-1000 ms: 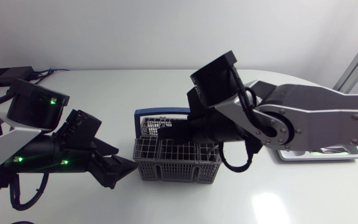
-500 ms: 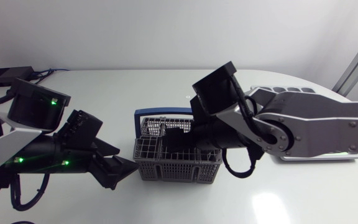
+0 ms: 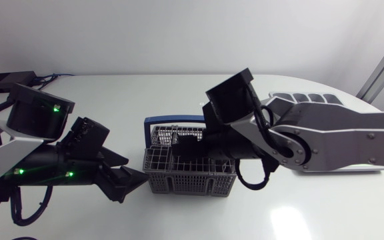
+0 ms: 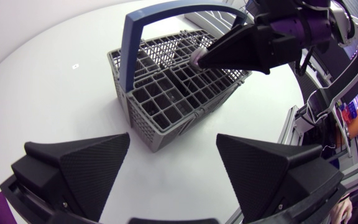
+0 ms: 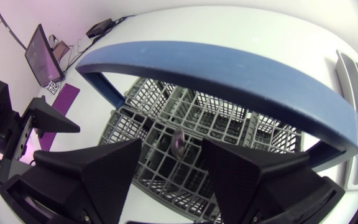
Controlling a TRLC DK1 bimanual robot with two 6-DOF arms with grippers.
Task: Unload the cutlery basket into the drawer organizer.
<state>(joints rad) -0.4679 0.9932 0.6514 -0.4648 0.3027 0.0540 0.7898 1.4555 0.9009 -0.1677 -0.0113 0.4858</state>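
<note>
Right gripper opened; right gripper (image 3: 183, 148), fingers spread, inside grey mesh cutlery basket w/ blue handle (image 3: 189, 177), frame centre, straddling silver utensil tip (image 5: 179, 143). Centre first, then pinch. Left gripper (image 3: 129, 181) spread, lower left.

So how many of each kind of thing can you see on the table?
Matte black wedge-fingered pincers: 2 (left pincer, right pincer)
Grey plastic cutlery basket, blue handle: 1
White drawer organizer tray: 1
Silver cutlery piece: 1
Total: 5
</note>
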